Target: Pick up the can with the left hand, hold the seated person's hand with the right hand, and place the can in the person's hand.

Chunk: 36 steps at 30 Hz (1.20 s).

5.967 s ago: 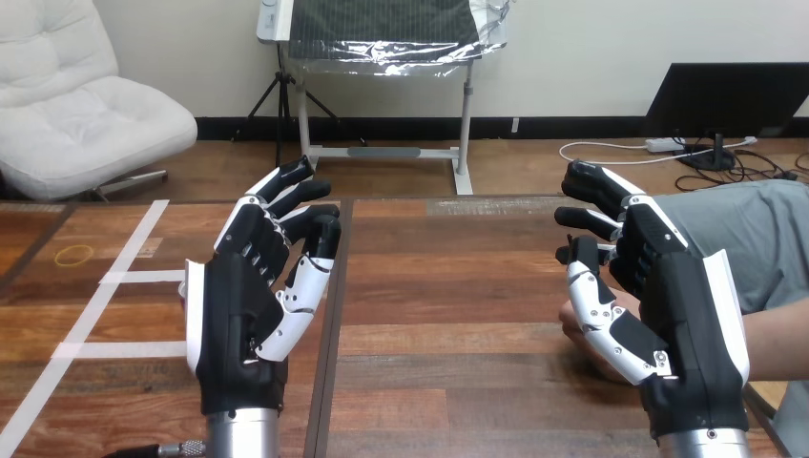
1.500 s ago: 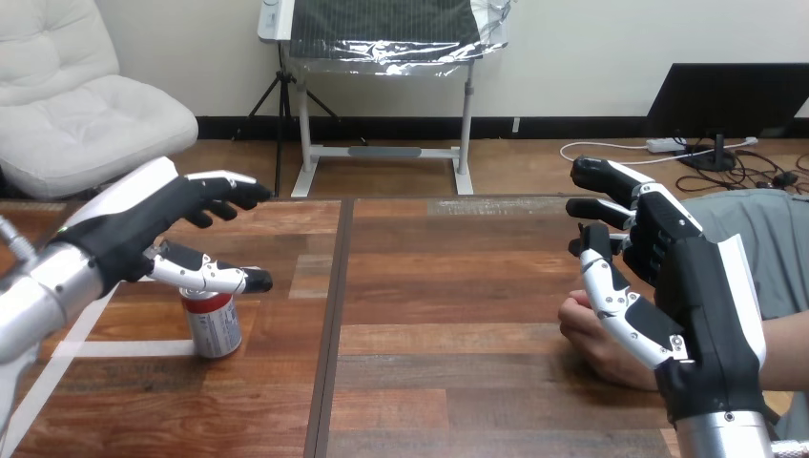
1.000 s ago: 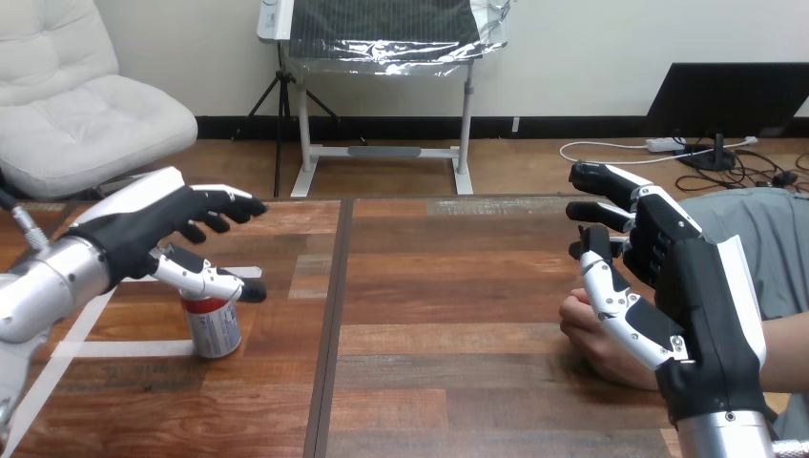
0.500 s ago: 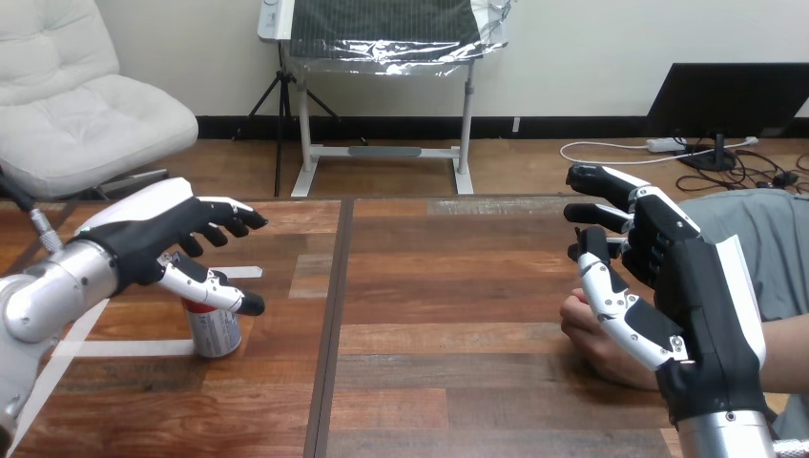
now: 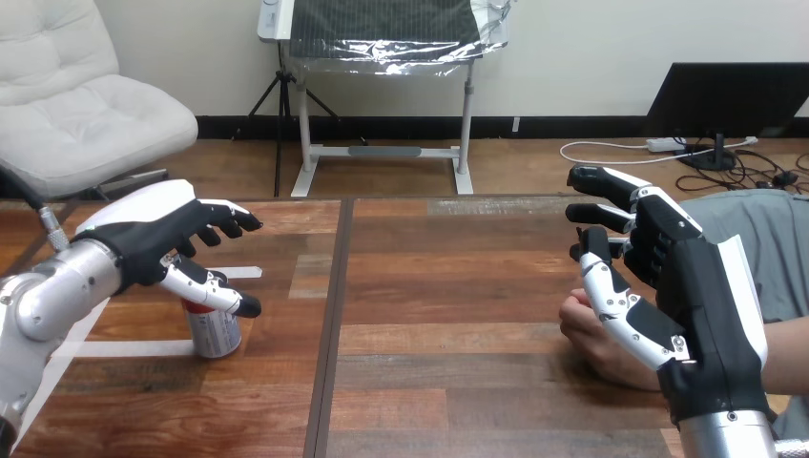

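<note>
can stands on wooden table under slack-fingered left hand; right hand likewise spread

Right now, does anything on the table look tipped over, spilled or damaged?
Nothing stands out. The can stands upright on the table, under the open left hand, and no liquid shows around it.

Wooden table of reddish-brown planks, split from far edge to near edge by a dark seam. Left of the seam, white tape on the wood: a short strip near it, a longer strip closer to the front edge and further from it, and a slanting strip furthest left, meeting the longer one. Right of the seam, bare planks, with a pale worn patch along the far edge.
</note>
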Available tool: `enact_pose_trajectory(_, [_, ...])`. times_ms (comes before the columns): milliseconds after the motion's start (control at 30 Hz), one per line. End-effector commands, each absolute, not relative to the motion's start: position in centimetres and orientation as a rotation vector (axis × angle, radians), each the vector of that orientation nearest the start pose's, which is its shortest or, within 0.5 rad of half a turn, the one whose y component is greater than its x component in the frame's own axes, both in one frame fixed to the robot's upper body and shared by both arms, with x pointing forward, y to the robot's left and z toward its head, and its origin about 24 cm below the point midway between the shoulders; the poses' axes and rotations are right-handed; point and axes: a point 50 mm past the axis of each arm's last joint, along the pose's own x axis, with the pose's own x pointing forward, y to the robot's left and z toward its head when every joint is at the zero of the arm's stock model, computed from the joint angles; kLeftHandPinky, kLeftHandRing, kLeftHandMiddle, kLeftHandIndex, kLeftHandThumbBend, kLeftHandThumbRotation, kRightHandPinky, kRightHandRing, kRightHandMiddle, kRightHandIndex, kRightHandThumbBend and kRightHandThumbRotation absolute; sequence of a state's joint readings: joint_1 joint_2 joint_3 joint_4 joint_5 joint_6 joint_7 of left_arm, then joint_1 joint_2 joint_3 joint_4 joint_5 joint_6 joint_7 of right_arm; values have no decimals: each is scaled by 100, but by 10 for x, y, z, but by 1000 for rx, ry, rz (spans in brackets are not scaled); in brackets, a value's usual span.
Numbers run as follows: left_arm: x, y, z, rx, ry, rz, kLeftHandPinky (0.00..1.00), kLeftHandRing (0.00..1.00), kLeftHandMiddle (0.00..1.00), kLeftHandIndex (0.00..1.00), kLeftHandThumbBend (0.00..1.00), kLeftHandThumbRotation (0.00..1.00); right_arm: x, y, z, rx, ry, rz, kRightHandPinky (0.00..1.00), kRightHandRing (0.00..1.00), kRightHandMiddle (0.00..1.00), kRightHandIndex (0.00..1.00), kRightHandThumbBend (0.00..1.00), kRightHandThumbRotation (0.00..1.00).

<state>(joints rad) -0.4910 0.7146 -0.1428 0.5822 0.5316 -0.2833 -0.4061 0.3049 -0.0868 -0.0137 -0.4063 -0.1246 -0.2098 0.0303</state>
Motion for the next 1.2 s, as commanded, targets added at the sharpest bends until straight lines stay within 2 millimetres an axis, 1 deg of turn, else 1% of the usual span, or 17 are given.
enact_pose_trajectory(0, [341,265,125,1325,56,-377,72,81,84,83,86,29,198,-171,111,-256,-408,-3,59,74,81,75,17,0])
enact_pose_trajectory(400, [341,265,118,1342,71,-361,76,84,85,83,83,25,199,-171,110,-253,-400,1,59,74,81,74,17,0])
enact_pose_trajectory(1167, [343,263,104,1444,122,-369,78,84,85,84,80,22,198,-173,112,-257,-407,15,60,75,80,73,17,0])
